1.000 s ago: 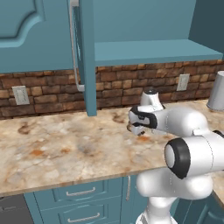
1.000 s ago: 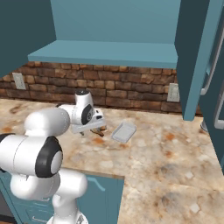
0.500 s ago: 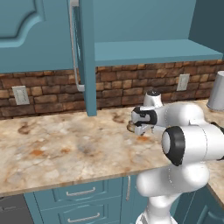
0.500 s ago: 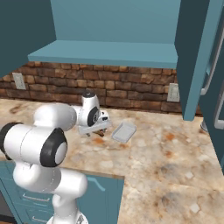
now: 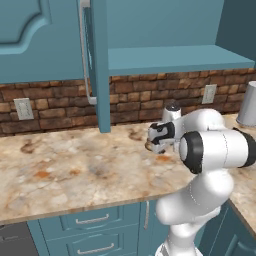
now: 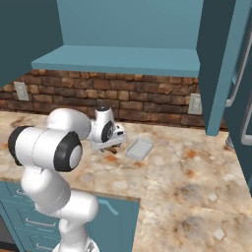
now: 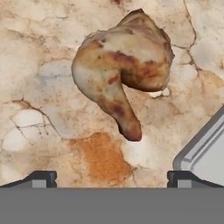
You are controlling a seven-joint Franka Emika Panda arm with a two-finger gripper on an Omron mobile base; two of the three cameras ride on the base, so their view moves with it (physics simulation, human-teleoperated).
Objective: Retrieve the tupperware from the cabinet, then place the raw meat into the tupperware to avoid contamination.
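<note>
raw meat [image 7: 122, 70] lies on the marble worktop [image 7: 39, 87], upper centre of the hand view, thin end toward the lower centre. tool [image 7: 111, 178] wide apart, one fingertip [image 7: 41, 178] lower left, the other lower right, nothing between them, the meat beyond them. tupperware [image 7: 205, 153] corner at lower right, near the meat, not touching. in the right base view the tupperware [image 6: 139, 148] sits mid-frame just right of the tool [image 6: 114, 139]. cabinet [image 5: 102, 65] door stands ajar, upper centre of the left base view.
</note>
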